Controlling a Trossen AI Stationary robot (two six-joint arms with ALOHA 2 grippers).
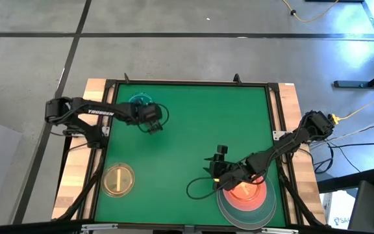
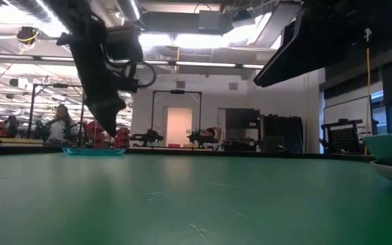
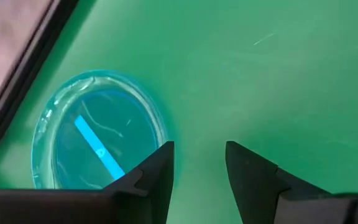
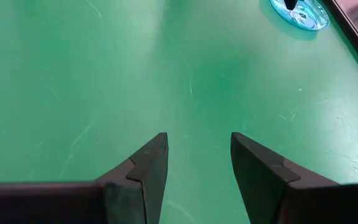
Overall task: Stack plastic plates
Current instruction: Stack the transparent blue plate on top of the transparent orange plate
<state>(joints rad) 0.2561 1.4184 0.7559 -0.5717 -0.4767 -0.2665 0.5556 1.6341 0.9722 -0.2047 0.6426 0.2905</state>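
Note:
A small blue translucent plate lies flat near the table's far left, also in the left wrist view and the low view. My left gripper hovers open just right of it, fingers pointing down, touching nothing. A small amber plate lies flat at the near left. Near the near right edge sits a stack: a large grey plate with pink plates on top. My right gripper hangs open left of that stack, over bare mat.
The green mat is framed by a black rail on a wooden table. Cables loop beside the right arm. The stack's rim shows at the low view's right. People and equipment stand in the room behind.

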